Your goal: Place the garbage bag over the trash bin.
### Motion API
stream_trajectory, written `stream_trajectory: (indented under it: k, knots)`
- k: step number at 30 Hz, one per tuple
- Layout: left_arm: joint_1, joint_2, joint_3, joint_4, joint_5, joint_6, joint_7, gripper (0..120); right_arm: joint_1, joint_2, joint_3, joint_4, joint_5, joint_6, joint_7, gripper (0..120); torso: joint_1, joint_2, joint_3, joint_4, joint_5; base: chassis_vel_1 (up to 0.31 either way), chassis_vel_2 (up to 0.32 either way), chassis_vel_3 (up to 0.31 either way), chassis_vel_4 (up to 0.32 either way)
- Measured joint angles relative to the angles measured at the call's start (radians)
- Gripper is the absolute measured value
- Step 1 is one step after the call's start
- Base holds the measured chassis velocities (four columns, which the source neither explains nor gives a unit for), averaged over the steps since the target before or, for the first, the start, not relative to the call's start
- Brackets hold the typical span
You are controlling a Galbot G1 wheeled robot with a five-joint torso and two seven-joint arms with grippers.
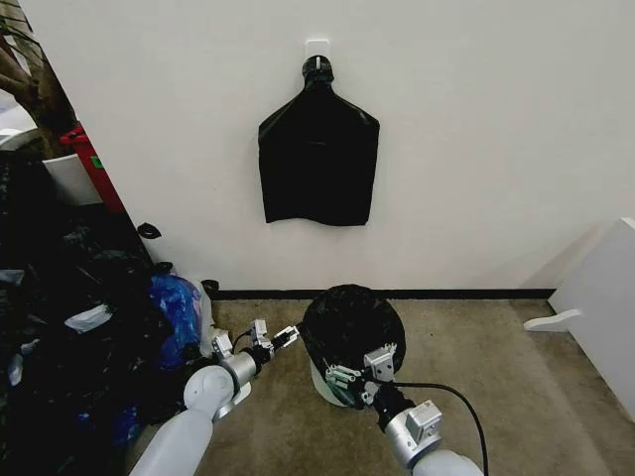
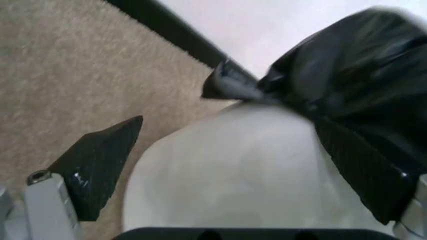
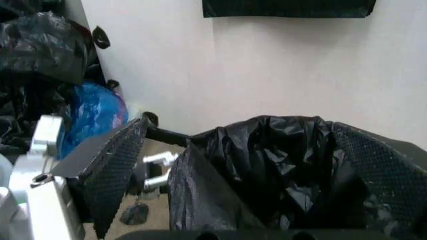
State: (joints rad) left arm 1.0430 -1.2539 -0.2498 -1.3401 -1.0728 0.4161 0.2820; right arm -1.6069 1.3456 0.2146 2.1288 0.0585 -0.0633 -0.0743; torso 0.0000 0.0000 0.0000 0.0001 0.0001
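The garbage bag (image 1: 352, 322) is glossy black and billows over the top of the cream-white trash bin (image 1: 322, 382), whose lower wall shows beneath it. My left gripper (image 1: 276, 337) is open just beside the bag's left edge. In the left wrist view its fingers (image 2: 93, 170) are spread in front of the bin's pale wall (image 2: 233, 175), with the bag (image 2: 353, 75) bunched at the rim. My right gripper (image 1: 359, 371) is open at the bin's near side, and its fingers (image 3: 113, 170) straddle the crinkled bag (image 3: 280, 165).
A flat black bundle (image 1: 317, 159) hangs on the wall above. A big heap of dark bags (image 1: 69, 327) and a blue one (image 1: 179, 302) crowd the left. A white panel (image 1: 605, 297) stands at the right. Beige carpet (image 1: 496, 357) lies open to the right.
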Motion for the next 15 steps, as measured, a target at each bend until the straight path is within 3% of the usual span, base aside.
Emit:
stream_trajectory:
  k: [4, 8, 15]
  knots:
    - [-0.023, -0.015, 0.008, 0.079, 0.063, -0.024, 0.026, 100, -0.008, -0.001, 0.003, 0.008, 0.000, 0.001, 0.000, 100, 0.000, 0.000, 0.000, -0.0002, -0.0001, 0.000, 0.000, 0.000, 0.000]
    - [-0.020, -0.022, 0.002, 0.086, 0.074, -0.034, 0.035, 100, -0.023, -0.005, 0.008, 0.021, 0.000, 0.001, 0.000, 100, 0.000, 0.000, 0.000, -0.0003, -0.0002, 0.000, 0.000, 0.000, 0.000]
    - [0.077, 0.023, -0.049, -0.081, 0.010, -0.028, 0.030, 100, -0.043, 0.006, 0.010, 0.043, 0.000, 0.006, 0.002, 100, 0.000, 0.000, 0.000, 0.0002, 0.0002, 0.000, 0.000, 0.000, 0.000]
